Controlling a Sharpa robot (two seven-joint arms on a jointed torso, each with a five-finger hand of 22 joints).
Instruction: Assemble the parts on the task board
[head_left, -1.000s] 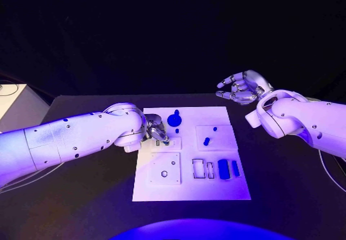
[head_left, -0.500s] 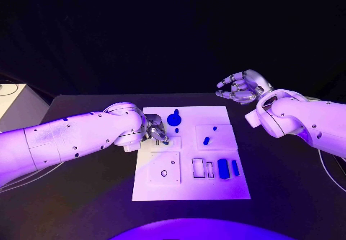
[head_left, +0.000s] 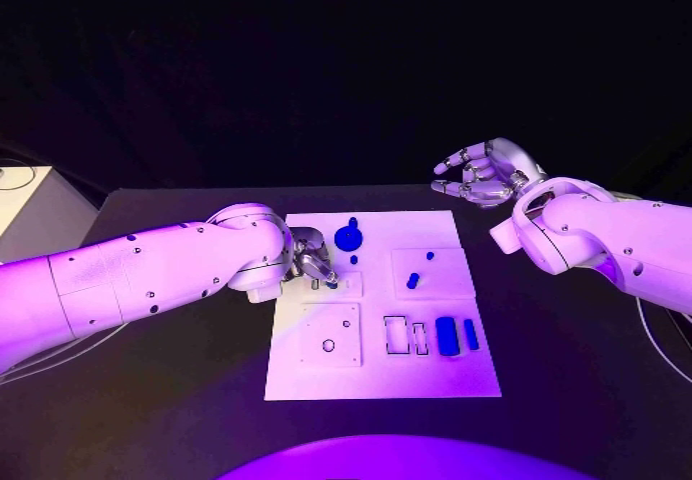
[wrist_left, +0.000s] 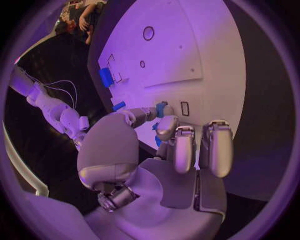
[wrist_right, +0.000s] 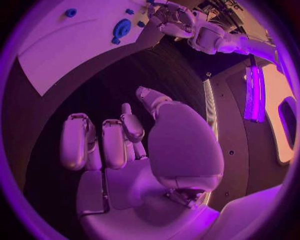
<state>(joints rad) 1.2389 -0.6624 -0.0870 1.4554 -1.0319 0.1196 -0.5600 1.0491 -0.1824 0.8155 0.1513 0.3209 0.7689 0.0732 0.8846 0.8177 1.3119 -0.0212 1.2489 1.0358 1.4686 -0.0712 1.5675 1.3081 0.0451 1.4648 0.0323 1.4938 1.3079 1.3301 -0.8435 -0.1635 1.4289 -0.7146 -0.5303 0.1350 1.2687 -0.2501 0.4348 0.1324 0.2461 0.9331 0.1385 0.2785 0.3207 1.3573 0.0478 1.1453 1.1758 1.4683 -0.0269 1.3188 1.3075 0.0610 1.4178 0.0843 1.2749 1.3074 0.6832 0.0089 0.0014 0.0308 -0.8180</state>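
The white task board (head_left: 382, 375) lies mid-table. My left hand (head_left: 309, 262) rests over its far-left part and pinches a small blue part (wrist_left: 161, 108) between thumb and a finger, right beside a small rectangular slot (wrist_left: 184, 108). A round blue disc (head_left: 348, 238) and small blue pegs (head_left: 413, 281) sit on the board's far half. Two blue blocks (head_left: 456, 336) stand near the right edge. My right hand (head_left: 483, 172) hovers past the board's far right corner, fingers apart and loosely curved, holding nothing. The right wrist view shows that hand (wrist_right: 134, 145) over bare table beside the board (wrist_right: 62, 47).
A raised white square plate with a round hole (head_left: 330, 336) sits on the board's near left, with empty rectangular slots (head_left: 405, 336) beside it. A pale box (head_left: 32, 210) stands off the table's far left corner. Black table surface (head_left: 577, 340) surrounds the board.
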